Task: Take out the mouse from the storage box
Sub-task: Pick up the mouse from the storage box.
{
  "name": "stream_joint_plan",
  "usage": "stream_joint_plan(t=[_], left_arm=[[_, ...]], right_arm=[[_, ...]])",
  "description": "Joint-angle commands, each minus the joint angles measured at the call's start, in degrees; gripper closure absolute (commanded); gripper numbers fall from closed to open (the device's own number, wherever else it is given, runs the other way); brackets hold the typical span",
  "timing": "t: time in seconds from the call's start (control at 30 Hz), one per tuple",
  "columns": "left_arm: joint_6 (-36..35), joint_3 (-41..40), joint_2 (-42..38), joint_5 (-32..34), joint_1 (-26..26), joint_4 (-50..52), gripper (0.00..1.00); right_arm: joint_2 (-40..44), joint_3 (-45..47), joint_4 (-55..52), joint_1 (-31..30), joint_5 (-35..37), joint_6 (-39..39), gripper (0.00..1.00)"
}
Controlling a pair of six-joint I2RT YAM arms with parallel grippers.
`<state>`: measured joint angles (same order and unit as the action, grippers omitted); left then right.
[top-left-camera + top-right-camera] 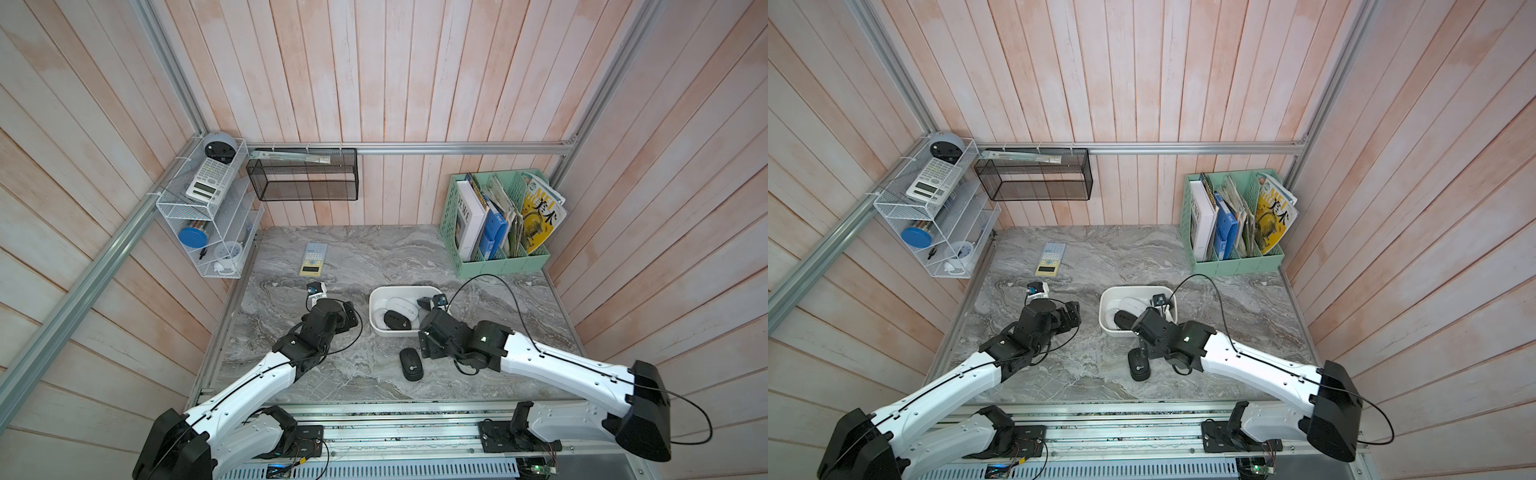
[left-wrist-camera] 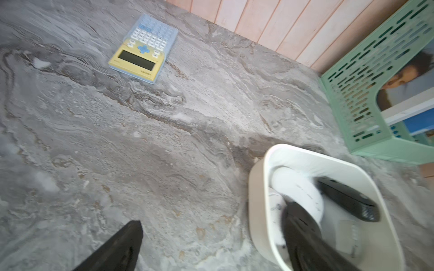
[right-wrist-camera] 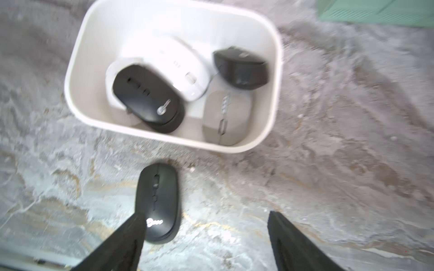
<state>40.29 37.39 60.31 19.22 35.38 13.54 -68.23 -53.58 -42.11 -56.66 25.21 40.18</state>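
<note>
- Black mouse (image 1: 410,364) lies flat on the desk (image 1: 365,386), just in front of the box and apart from it. It is already out, so that part of the task looks done.
- Right jaws stand wide apart well above it and grip nothing. In the wrist view one finger (image 3: 122,239) overlaps the mouse's edge, but nothing is pinched.
- Box (image 1: 405,288) sits mid-desk and holds other mice (image 3: 148,98), black, white and grey. They are piled on each other, likely because the box is too small to lay them side by side.
- Left jaws, wide apart and empty, hover just beside the box, probably placed to steady it or pick next.
- Calculator (image 1: 313,259) and file holder (image 1: 498,266) sit well behind, clear of the work.
</note>
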Motion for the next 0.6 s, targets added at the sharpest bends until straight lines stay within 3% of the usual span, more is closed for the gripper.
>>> stream_joint_plan(t=[0.0, 0.07, 0.27, 0.57], left_arm=[[10.11, 6.98, 0.81, -0.30, 6.82, 7.82, 0.00], [14.61, 10.53, 3.46, 1.76, 11.17, 10.47, 0.00], [24.51, 16.93, 14.64, -1.22, 16.20, 7.45, 0.04], [31.74, 26.75, 31.72, -8.03, 17.27, -0.57, 0.12]], right_arm=[[5.30, 4.06, -0.41, 5.27, 3.66, -4.85, 0.12], [8.60, 6.30, 1.35, 9.42, 2.59, -6.40, 0.11], [15.15, 13.51, 7.81, 17.87, 0.71, -10.12, 0.11], [26.73, 25.68, 16.81, 22.91, -1.53, -12.38, 0.11]])
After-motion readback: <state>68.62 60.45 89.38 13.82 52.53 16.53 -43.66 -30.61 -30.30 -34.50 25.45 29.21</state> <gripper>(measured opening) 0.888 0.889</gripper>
